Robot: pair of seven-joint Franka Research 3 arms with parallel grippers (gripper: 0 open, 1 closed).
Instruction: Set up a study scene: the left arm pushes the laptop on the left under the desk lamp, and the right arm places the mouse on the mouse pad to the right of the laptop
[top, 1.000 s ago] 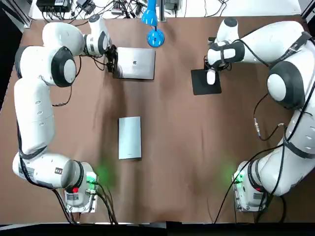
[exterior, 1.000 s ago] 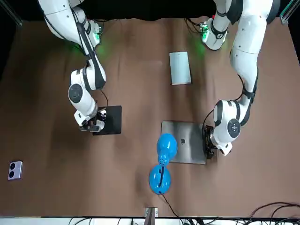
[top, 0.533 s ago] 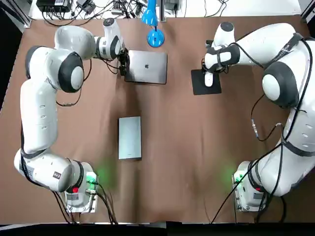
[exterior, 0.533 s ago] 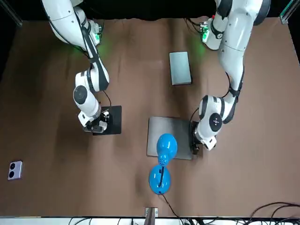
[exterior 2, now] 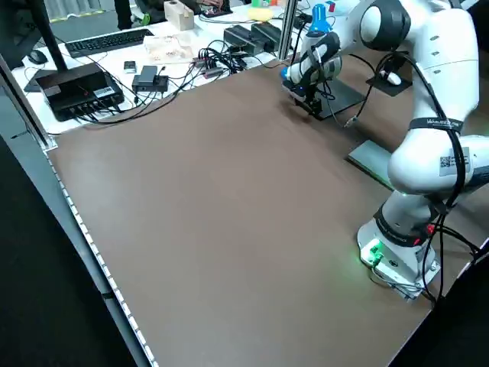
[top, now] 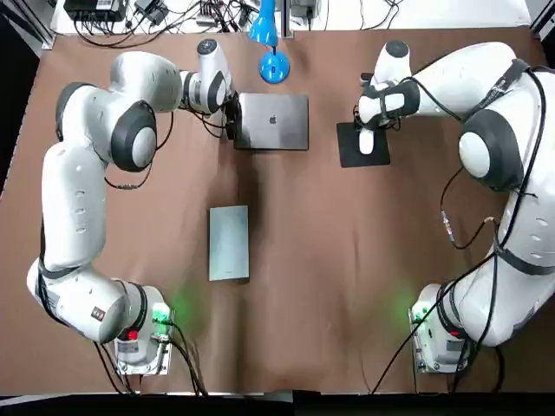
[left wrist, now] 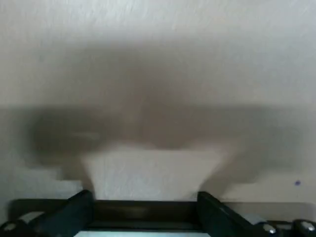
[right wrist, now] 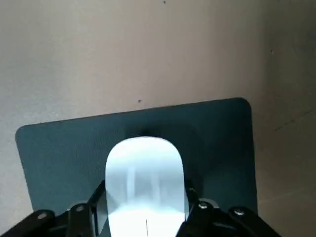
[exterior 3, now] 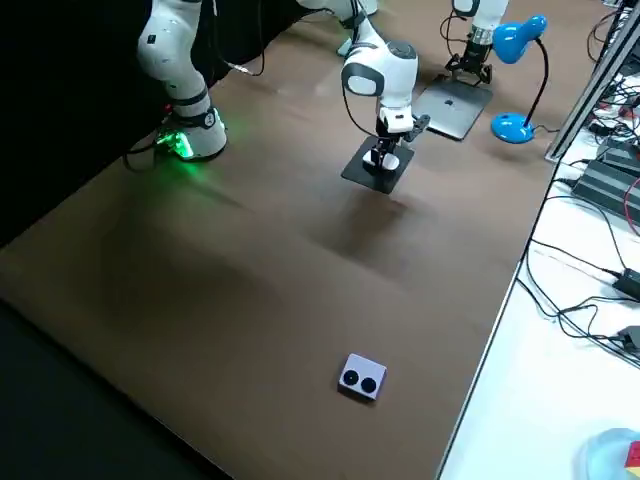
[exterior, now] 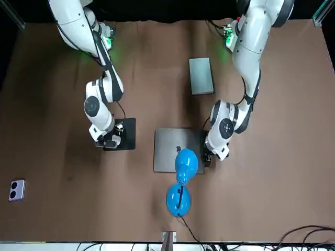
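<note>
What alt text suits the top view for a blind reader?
The left gripper presses against the closed laptop beside the blue desk lamp; the right gripper holds the white mouse over the black mouse pad.

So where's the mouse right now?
In the top view, the mouse is on the pad, right of the laptop at the far side, held by the right tool.

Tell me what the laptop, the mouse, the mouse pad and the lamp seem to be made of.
The laptop: likely brushed aluminium, matte grey lid with a dark logo. The mouse: probably glossy white plastic, with a soft sheen. The mouse pad: thin, flat, matte black, perhaps rubber or fabric; cannot tell. The lamp: smooth glossy blue shell, plastic or painted metal.
</note>
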